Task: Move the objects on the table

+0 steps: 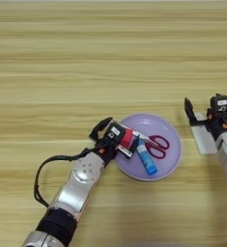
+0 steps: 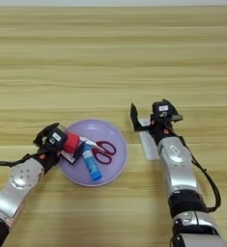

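Note:
A red cube (image 1: 127, 138) hangs over the left rim of the round purple plate (image 1: 170, 161), with my left gripper (image 1: 120, 141) open at it. Red-handled scissors (image 1: 157, 145) and a blue glue stick (image 1: 147, 160) lie in the plate, just right of the cube. To the plate's right, a white flat remote (image 1: 205, 139) lies on the table. My right gripper (image 2: 145, 119) stands open over the remote's far end, one black finger (image 2: 133, 116) left of it and the other on its right.
The wooden table (image 1: 110, 58) stretches wide behind the plate. A black cable (image 1: 42, 169) loops beside my left forearm at the lower left. My right forearm (image 2: 180, 178) runs down towards the lower right edge.

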Motion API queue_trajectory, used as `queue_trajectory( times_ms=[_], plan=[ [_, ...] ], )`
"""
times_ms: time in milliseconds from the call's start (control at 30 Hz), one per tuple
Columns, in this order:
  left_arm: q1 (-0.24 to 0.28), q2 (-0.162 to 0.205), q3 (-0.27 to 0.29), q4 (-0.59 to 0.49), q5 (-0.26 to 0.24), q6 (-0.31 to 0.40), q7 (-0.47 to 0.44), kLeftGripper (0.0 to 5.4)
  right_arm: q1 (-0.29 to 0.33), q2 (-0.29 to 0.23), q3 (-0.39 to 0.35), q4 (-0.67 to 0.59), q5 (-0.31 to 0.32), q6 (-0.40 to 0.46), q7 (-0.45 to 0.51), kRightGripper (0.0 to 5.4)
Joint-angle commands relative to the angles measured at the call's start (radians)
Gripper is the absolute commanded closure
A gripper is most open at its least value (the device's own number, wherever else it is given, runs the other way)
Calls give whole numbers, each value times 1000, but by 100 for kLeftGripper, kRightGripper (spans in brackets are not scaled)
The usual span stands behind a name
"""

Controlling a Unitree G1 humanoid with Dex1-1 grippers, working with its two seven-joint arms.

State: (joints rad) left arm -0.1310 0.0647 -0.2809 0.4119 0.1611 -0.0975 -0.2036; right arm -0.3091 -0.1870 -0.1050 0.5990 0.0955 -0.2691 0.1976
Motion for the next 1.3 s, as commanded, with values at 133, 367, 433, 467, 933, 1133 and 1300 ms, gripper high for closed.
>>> queue_trajectory(
  times_ms=[133,367,433,467,933,1133,1300],
  plan=[
    [14,11,-24,15,28,-2,-10,0,5,10,5,-17,-12,22,-12,2],
    [17,15,-26,17,29,-1,-14,0,7,16,5,-23,-14,26,-15,2],
    [17,16,-26,18,30,-1,-16,0,7,17,6,-25,-15,27,-16,2],
    [17,17,-26,18,30,-1,-17,0,7,18,6,-26,-16,27,-16,2],
    [18,21,-22,24,28,1,-26,0,11,23,7,-39,-19,35,-21,2],
    [16,24,-22,30,26,0,-30,0,12,27,9,-46,-22,39,-24,2],
    [16,25,-21,32,26,-1,-30,0,13,28,8,-48,-23,41,-25,2]
  ],
)
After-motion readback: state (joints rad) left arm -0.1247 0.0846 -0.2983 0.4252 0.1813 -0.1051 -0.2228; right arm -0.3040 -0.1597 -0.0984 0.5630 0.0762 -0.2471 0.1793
